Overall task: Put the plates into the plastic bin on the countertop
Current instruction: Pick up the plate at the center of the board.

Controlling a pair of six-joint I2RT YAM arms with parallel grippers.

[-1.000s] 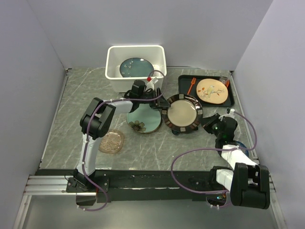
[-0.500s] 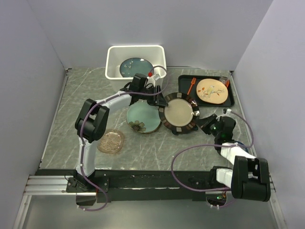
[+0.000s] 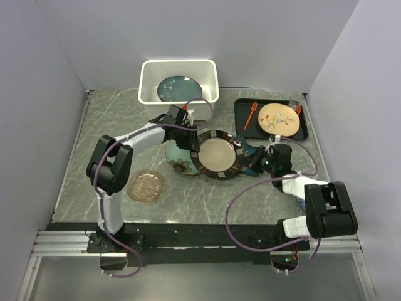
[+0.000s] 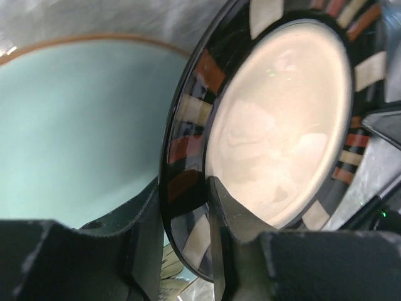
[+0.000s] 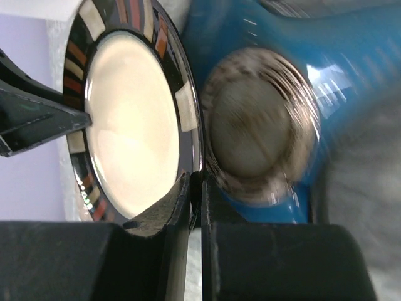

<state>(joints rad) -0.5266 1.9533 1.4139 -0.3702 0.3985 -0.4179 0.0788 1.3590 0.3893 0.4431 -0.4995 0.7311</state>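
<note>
The dark-rimmed cream plate (image 3: 217, 155) hangs tilted above the counter between both arms. My left gripper (image 3: 191, 133) (image 4: 185, 188) has its fingers pressed on either side of the plate's far-left rim (image 4: 188, 157). My right gripper (image 3: 247, 164) (image 5: 195, 182) is shut on the opposite rim (image 5: 188, 94). A pale green flowered plate (image 3: 178, 158) lies partly under the cream plate. An amber glass plate (image 3: 145, 185) lies at the near left. The white plastic bin (image 3: 148, 75) stands at the back with a dark teal plate (image 3: 178, 88) inside. A blurred blue star-shaped plate (image 5: 338, 75) shows behind my right fingers.
A black tray (image 3: 241, 113) with a tan round plate (image 3: 279, 119) and an orange utensil (image 3: 249, 114) sits at the back right. Grey walls close in the marbled countertop (image 3: 106, 125) on three sides. Cables loop near the right arm's base.
My right arm has carried the cream plate leftward over the green plate. My left gripper came down from beside the bin and closed on the plate's left rim.
</note>
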